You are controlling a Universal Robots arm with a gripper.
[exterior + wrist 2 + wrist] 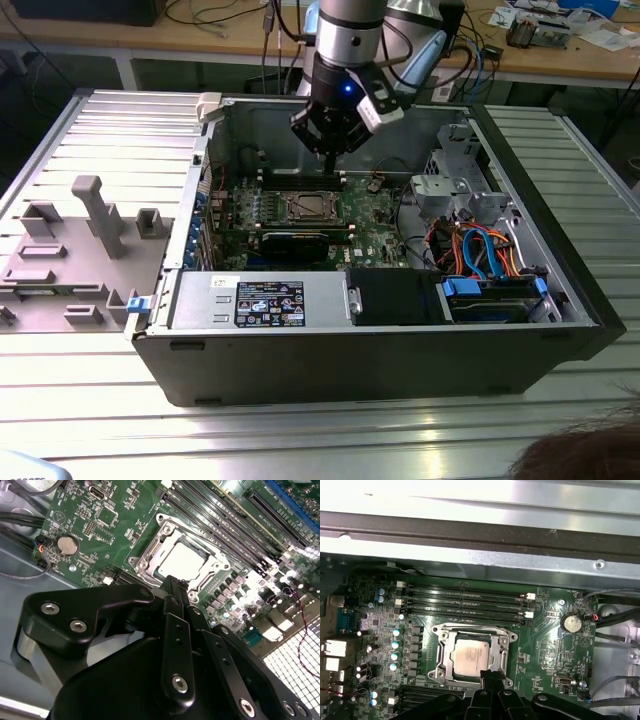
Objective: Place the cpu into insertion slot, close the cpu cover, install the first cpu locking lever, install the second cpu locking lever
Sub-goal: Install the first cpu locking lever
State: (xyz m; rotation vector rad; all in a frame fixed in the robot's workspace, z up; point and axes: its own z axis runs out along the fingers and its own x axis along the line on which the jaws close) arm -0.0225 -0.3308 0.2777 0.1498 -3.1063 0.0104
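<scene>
**CPU seated and cover down; levers not yet judged fastened**

The cpu [472,656] is seen lying flat in the slot [441,666] on the green board [545,645], inside the open case [400,345] that rests on the ribbed surface [90,420]. The cover [506,655] is laid down around the chip, its frame bordering the silvery top on all sides, so the first two steps are judged done. In the second wrist view the same is shown: the cpu [182,560] framed by the cover [150,555].

The gripper [491,676] is held just over the socket's near edge, its fingers [172,592] brought together into a narrow tip with nothing clamped between them. In the exterior view the gripper [330,152] is placed above the socket, well inside the case.

Whether either locking lever is latched cannot be made out; thin wire runs along the socket rim, but its hooks are too small to judge. The lever work is taken as remaining.
</scene>
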